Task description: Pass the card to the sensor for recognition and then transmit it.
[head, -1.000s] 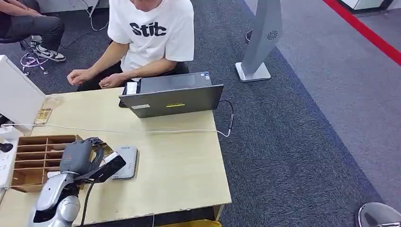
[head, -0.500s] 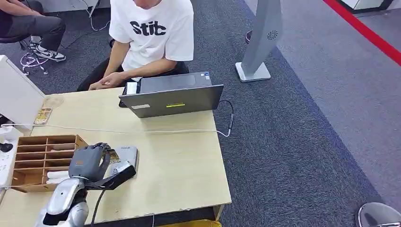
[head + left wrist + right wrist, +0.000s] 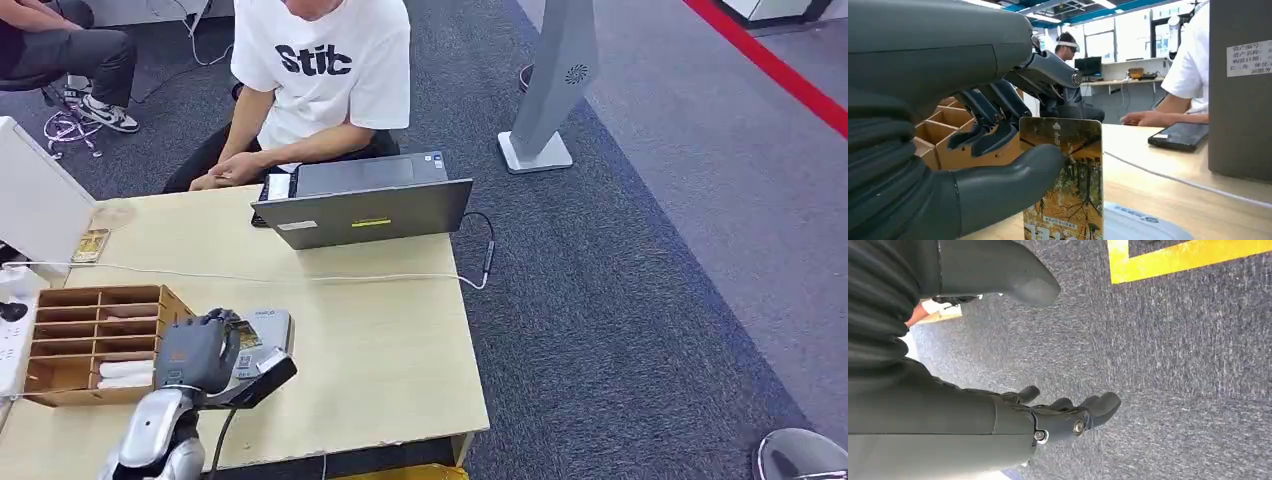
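Step in hand looks like the recognition part: left hand (image 3: 200, 352) holds the card (image 3: 1064, 180) over the sensor (image 3: 268, 328), the flat grey pad on the table (image 3: 380, 350). Card is pinched upright between the thick thumb (image 3: 1008, 185) on its near face and the darker fingers (image 3: 993, 120) curled behind its top edge, so the hand is closed on the card, not spread. In the left wrist view the card's lower edge sits right above the pale reader surface (image 3: 1143, 227); can't tell from either view if it's touching or just hovering, the contact line is cut off at the frame edge. In the head view the hand covers the near-left part of the sensor, with the wooden divider box (image 3: 90, 335) just beside the hand on its outer side and the laptop (image 3: 365, 205) well ahead of it, across the white cable (image 3: 300, 278). Person in a white shirt (image 3: 320, 70) sits beyond the laptop, hands resting at the table's far edge. Next move, my read: keep the card low and flat enough over the pad to register, then lift and carry it forward toward the person without loosening the pinch. Thin card, slip risk if the thumb relaxes. Right hand (image 3: 1068, 415) hangs over grey carpet, fingers loosely apart, holding nothing.
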